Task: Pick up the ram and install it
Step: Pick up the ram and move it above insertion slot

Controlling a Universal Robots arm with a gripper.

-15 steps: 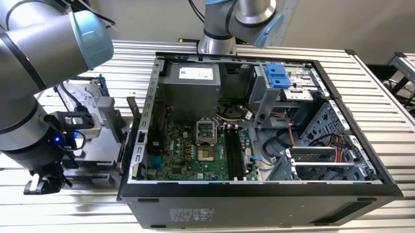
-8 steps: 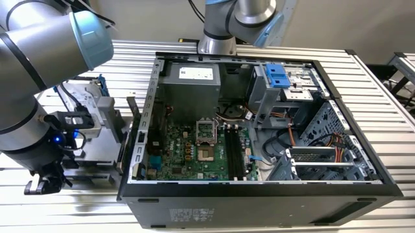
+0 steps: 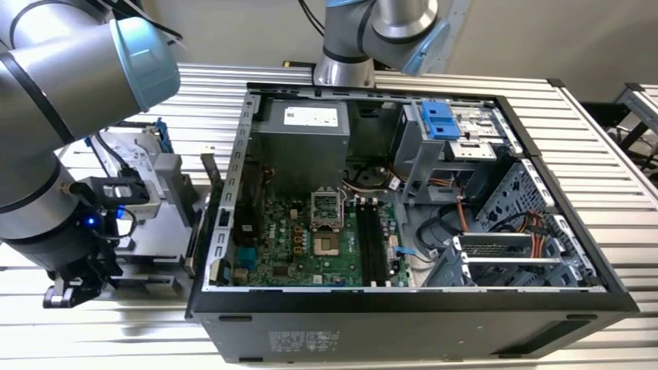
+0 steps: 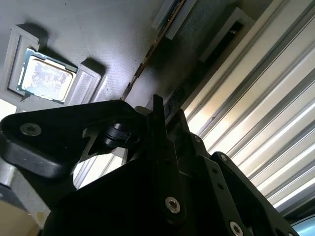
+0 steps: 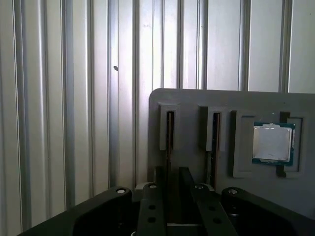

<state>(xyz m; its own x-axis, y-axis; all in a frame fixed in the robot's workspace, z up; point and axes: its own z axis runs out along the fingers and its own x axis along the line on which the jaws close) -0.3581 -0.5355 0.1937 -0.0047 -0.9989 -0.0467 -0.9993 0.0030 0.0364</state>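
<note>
Gripper (image 3: 68, 293) is down low over the slatted table (image 3: 206, 85), on the exterior view's left of the open case (image 3: 411, 324), outside its wall. In the first wrist view it sits right at the grey holder (image 5: 187, 103), lined up on the ram (image 5: 170, 130), which stands on edge in the slot nearest the holder's end edge. Clamped on it or loose? Loose, the jaws are open. A second stick (image 5: 215, 142) stands in the next slot, with a CPU (image 5: 272, 142) in the pocket beyond.

Ribbed metal table (image 3: 606, 154), open computer case (image 3: 411, 331) on it, grey parts holder (image 5: 189, 101) beside
</note>
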